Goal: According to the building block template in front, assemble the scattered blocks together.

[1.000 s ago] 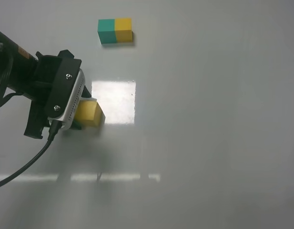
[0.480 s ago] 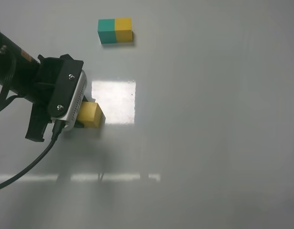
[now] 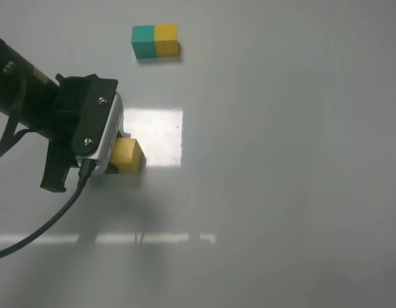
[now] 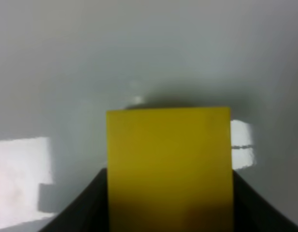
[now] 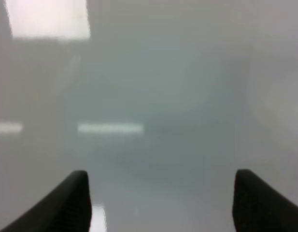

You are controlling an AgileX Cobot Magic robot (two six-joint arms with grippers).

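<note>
The left jaws are closed on a yellow cube [image 4: 169,169]. In the left wrist view its flat face fills the gap between the two dark fingers [image 4: 86,208], which press against opposite sides of it, so the jaws stand only as wide as the cube. The cube is plain, matte and sharp-edged, with no studs or markings showing. A soft shadow lies on the bench [image 3: 281,160] just past it. I cannot tell whether the cube rests on the bench or hangs just above it.

From the high camera the same cube [image 3: 128,156] sticks out from under a silver, ribbed camera housing [image 3: 101,131] mounted on the black left arm [image 3: 24,96]. Only its top and one side show there. A black cable [image 3: 43,224] runs from the housing and curves away behind the jaws.

The template [image 3: 155,41] lies well apart from the left jaws, beyond them and a little to their right in the high view. It is a short bar with a teal half and a yellow half joined flush, teal on the side nearer the left arm, and it lies flat on the bench with nothing touching it.

The right jaws are spread wide. The right wrist view shows only the dark tips of the two fingers [image 5: 66,203] at opposite sides, with bare bench between them and nothing held.

The bench is smooth, pale grey and glossy, with bright rectangular glare, one patch just beside the held cube.
</note>
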